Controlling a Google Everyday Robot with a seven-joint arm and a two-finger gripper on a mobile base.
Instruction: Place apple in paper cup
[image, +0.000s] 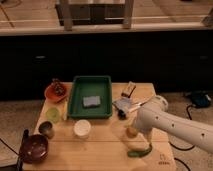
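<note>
Dim room, warm light pooled on the tabletop (105, 144).
Light falls from above the green tray (90, 78). Right of it the white arm (170, 125) glares pale, and the gripper (121, 111), in front of the tray and to its right, sits in shadow. Everything behind the tray is dark and soft.

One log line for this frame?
gripper: open, right of tray | apple: on table | paper cup: no apple
</note>
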